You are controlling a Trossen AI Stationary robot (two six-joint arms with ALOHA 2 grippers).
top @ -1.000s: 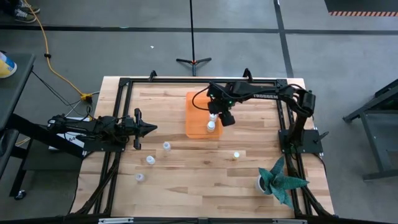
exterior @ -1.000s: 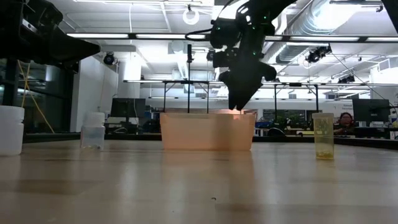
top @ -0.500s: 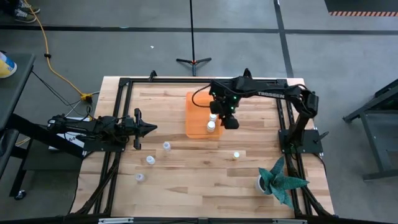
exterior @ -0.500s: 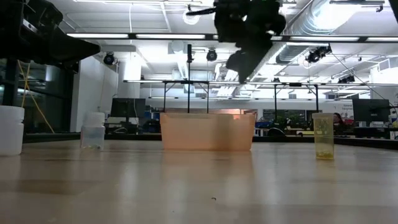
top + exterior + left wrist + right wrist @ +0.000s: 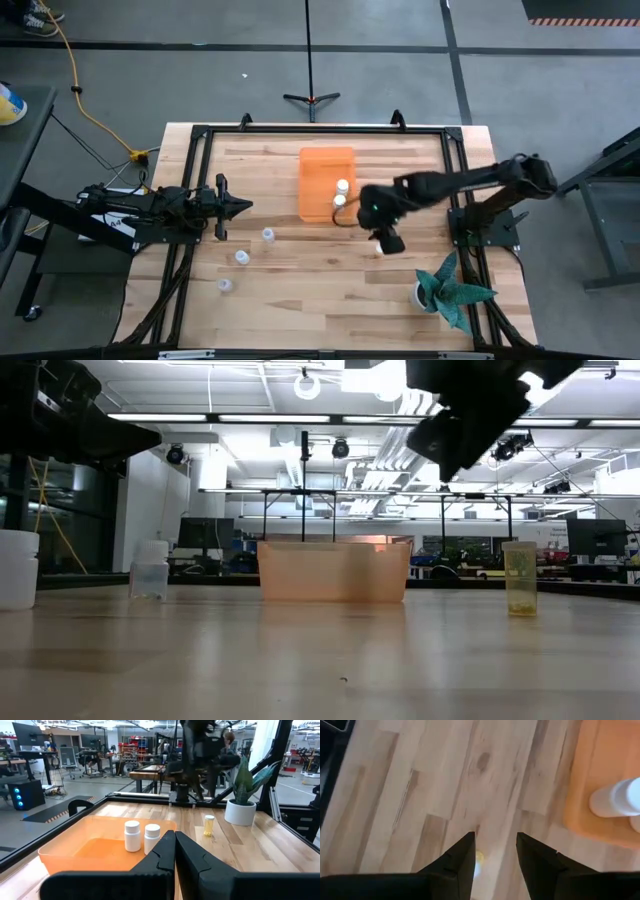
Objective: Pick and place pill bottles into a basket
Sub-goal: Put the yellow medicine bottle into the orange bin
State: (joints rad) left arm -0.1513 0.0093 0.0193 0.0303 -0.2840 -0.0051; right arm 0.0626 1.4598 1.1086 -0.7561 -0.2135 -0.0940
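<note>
Orange translucent basket [image 5: 327,183] sitting on the wooden table [image 5: 300,290], off to the side of the right gripper [image 5: 386,238], with two white-capped pill bottles [image 5: 341,194] standing upright inside, close together near one end. Right gripper held above the table, fingers [image 5: 460,857] spread apart and gripping nothing, hovering almost directly over a single yellowish bottle [image 5: 520,578] standing apart from the basket; that bottle glimpsed below and between the fingers in the right wrist view. Three more loose bottles [image 5: 242,257] standing on the wood well away from the right gripper, nearer the left gripper [image 5: 238,207]. Left gripper waiting at the table's left edge, fingers pressed together, empty. Potted plant [image 5: 448,288] near the corner beyond the right gripper
</note>
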